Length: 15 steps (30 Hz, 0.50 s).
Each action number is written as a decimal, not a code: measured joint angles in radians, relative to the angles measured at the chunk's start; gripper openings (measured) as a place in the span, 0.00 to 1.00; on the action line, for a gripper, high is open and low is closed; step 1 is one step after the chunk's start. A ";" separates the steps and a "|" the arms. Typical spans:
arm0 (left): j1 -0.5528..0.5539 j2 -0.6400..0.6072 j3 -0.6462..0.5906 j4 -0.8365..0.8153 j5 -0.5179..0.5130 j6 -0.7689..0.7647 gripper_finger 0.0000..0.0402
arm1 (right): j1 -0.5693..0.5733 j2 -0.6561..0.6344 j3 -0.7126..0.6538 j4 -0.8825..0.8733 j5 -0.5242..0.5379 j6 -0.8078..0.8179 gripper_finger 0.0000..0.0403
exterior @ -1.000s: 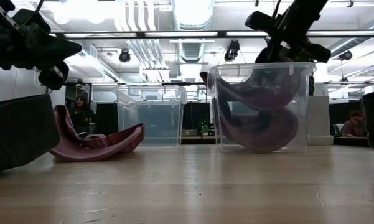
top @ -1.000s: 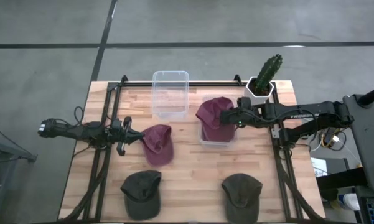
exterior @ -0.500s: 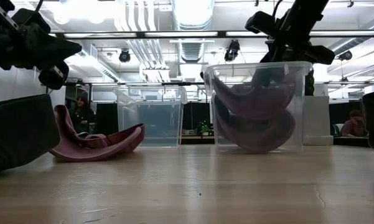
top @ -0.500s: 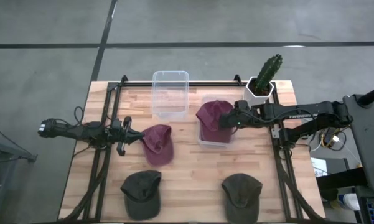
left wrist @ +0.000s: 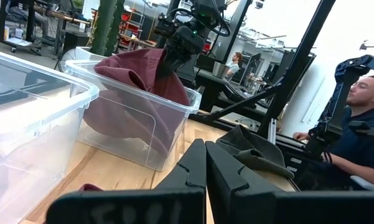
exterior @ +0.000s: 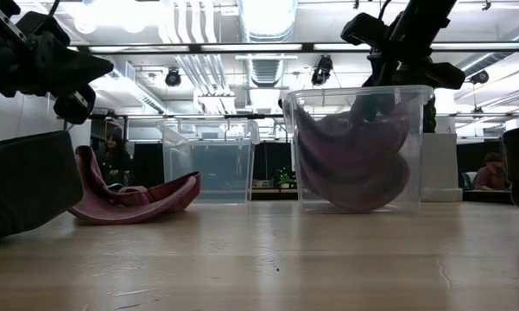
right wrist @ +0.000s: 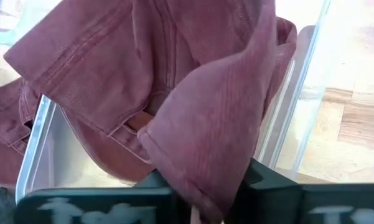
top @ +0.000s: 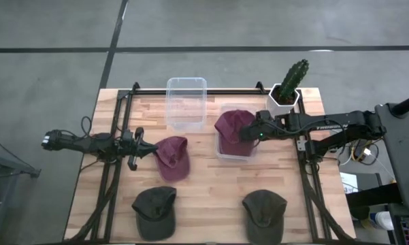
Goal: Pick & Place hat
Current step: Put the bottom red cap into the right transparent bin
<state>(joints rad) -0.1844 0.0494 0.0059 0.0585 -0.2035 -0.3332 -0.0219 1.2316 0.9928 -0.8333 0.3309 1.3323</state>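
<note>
- Right gripper [top: 253, 133] sits over the near bin [top: 224, 154], its fingers starting to open on a fold of the maroon hat [top: 231, 124]; from its wrist camera the cloth drapes straight down past the fingers, so the hold is a pinch on fabric, not on the brim.
- The hat is mostly inside that bin, directly under and ahead of the gripper; part of it humps over the rim, and from table height it fills the bin as a loose heap; I cannot tell whether one hat or two lie in there.
- To finish this step well, I would say: lower a little so the cloth sags below the rim, then open the fingers fully and lift straight up; letting go too high may leave the hat hung over the wall; pulling away sideways could drag the light bin.
- Farther off, past the bin, the left gripper [top: 137, 151] waits with fingers pressed together and nothing in them; a second maroon hat [top: 172, 157] lies just beside its tip.
- Beyond that, an empty-looking second bin [top: 186, 102], two dark green hats [top: 154, 211] on the table, and a cactus [top: 290, 81] by the right arm.
</note>
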 joint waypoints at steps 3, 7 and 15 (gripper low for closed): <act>0.000 0.000 0.000 0.000 0.000 0.000 0.00 | 0.000 0.000 0.000 0.000 0.003 0.020 0.20; 0.000 0.000 0.000 0.000 0.000 0.000 0.00 | 0.000 -0.001 0.000 0.000 0.004 0.025 0.29; 0.000 0.000 0.000 0.000 0.000 0.001 0.00 | 0.000 -0.011 0.006 -0.002 -0.056 0.048 0.36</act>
<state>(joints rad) -0.1848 0.0494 0.0059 0.0586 -0.2035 -0.3325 -0.0219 1.2209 0.9984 -0.8349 0.2745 1.3805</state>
